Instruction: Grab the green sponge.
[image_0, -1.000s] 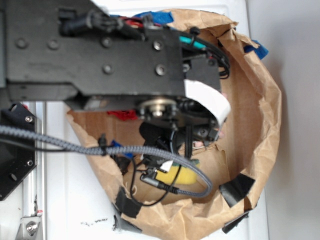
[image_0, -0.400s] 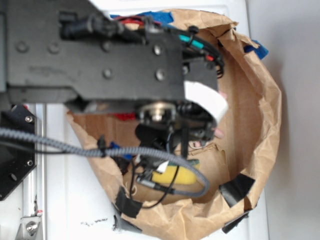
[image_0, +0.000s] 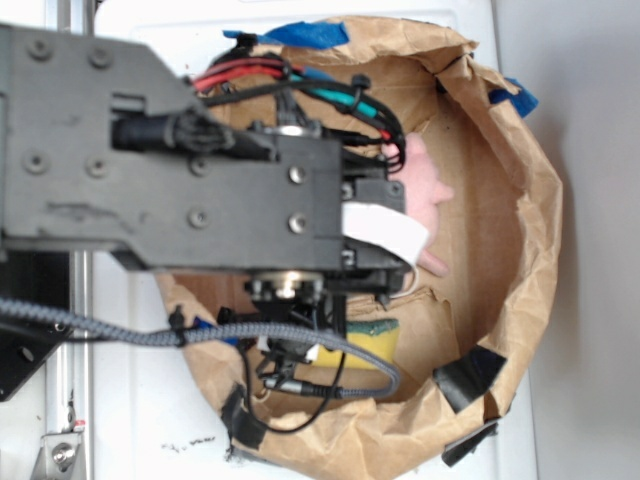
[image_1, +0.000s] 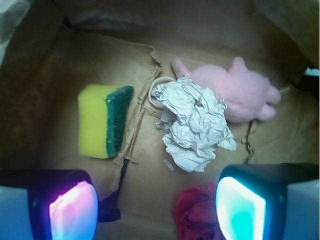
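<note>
While jaws hang apart, green sponge (image_1: 104, 120) left, paper wad (image_1: 194, 125) beside, nothing between.

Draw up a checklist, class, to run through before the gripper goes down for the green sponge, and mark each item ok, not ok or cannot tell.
1. Green sponge in sight of the wrist camera: ok.
2. Sponge free of neighbours: ok, it lies apart from the white paper wad.
3. Gripper open: ok, the two fingers stand wide apart.
4. Gripper centred over the sponge: not ok, the sponge sits toward the left finger.
5. Nothing else between the fingers: not ok, the red cloth lies there.
6. Height above the sponge: cannot tell.
</note>
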